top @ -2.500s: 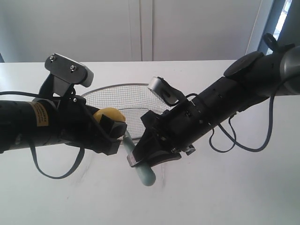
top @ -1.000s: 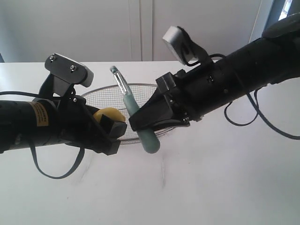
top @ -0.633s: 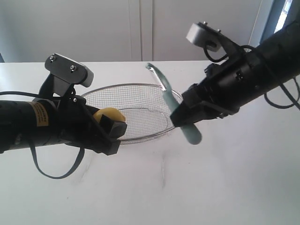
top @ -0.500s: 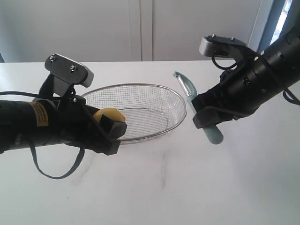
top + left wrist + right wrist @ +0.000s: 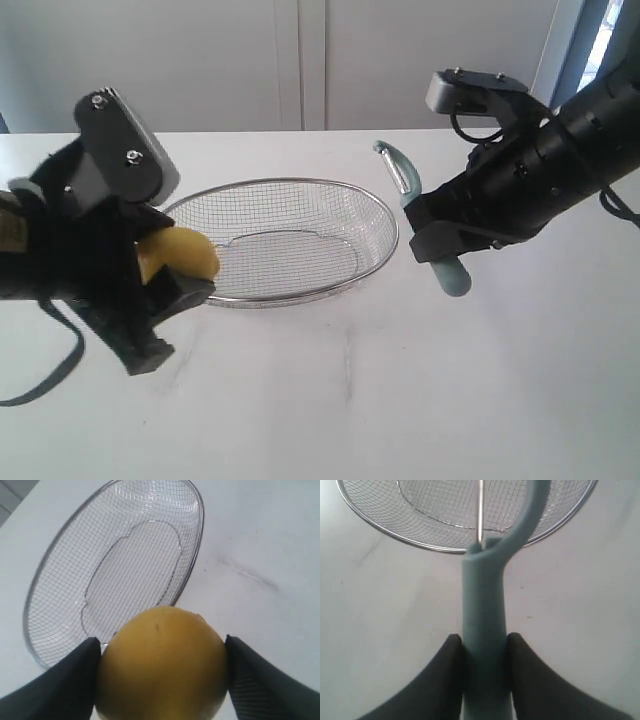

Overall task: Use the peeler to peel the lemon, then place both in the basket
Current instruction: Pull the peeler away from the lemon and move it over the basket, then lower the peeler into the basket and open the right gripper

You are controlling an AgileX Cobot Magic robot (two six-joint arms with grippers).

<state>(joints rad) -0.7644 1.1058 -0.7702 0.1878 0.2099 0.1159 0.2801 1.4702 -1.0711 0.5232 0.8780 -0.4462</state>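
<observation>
Noting peeler (image 5: 403,178) withdrawn from the lemon (image 5: 180,255) to just right of the basket (image 5: 300,181), handle clamped in the right gripper (image 5: 482,672), while the left gripper (image 5: 160,675), re-angled at the basket's left rim, holds the lemon tight: peeling looks finished, basket drop-off likely next.

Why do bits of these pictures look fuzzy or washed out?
Exterior view: the left gripper and the lemon look smeared, the basket sharper, and the window in the upper corner is blown white. Left wrist view: the lemon sits so near that it goes soft; the mesh is crisper. Right wrist view: the peeler and fingers have soft edges.
</observation>
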